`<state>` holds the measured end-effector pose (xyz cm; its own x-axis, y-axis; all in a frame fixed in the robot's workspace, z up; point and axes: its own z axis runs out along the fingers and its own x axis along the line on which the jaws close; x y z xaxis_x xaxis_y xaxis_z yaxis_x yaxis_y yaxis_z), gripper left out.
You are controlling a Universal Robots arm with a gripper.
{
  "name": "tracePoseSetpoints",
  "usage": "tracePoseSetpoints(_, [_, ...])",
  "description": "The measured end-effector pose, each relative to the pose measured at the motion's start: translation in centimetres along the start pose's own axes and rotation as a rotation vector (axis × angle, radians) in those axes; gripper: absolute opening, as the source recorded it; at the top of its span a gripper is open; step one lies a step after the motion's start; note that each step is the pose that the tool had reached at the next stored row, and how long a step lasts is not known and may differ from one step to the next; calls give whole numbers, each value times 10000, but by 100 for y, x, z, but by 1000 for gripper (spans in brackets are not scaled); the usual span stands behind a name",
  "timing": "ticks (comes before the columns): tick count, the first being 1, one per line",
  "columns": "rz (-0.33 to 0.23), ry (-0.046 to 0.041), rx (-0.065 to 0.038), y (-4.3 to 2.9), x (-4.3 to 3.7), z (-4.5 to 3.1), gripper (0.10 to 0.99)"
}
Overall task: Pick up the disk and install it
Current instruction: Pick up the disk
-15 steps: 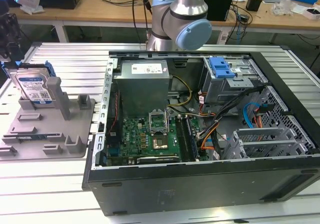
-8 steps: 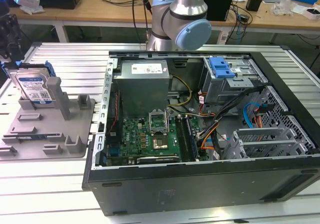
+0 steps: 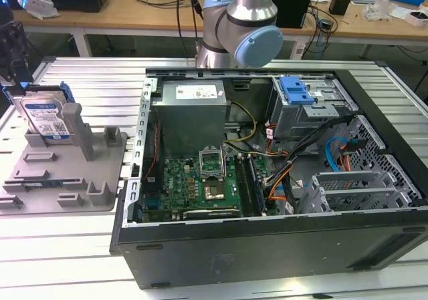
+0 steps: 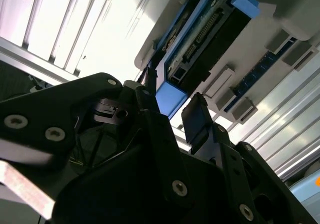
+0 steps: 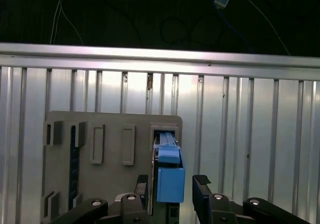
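Pincer point(image 5: 172, 180) status: spread, with one finger point(image 5: 201, 184) on each side of the blue carrier point(image 5: 170, 183) and a narrow gap visible on both sides, so nothing is gripped yet. Treat this as the pick-up step, at the point of alignment before closing. The disk point(image 3: 48, 118) stands on edge in a slot of the grey tray point(image 3: 67, 180), which lies on the slatted worktop point(image 3: 67, 266) at the exterior view's left, just beside the computer case point(image 3: 267, 246). Judge the grasp by these requirements: both fingers must meet the carrier's sides evenly, and the disk must leave its slot straight, since the tray's upright posts point(image 3: 85, 136) stand close by. Note the contents of the open case: a green motherboard point(image 3: 194, 183), a grey power supply point(image 3: 190, 109), bundled cables point(image 3: 284, 173) and a metal drive cage point(image 3: 304, 116) topped by a blue latch point(image 3: 296, 89). You cannot tell from these views whether the cage bay is free.
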<state>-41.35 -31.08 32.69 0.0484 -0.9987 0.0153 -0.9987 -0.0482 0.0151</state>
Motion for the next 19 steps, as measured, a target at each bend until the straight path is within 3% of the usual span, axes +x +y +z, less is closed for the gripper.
tracePoseSetpoints(19, [-1, 0, 0, 0, 29, 128, 482])
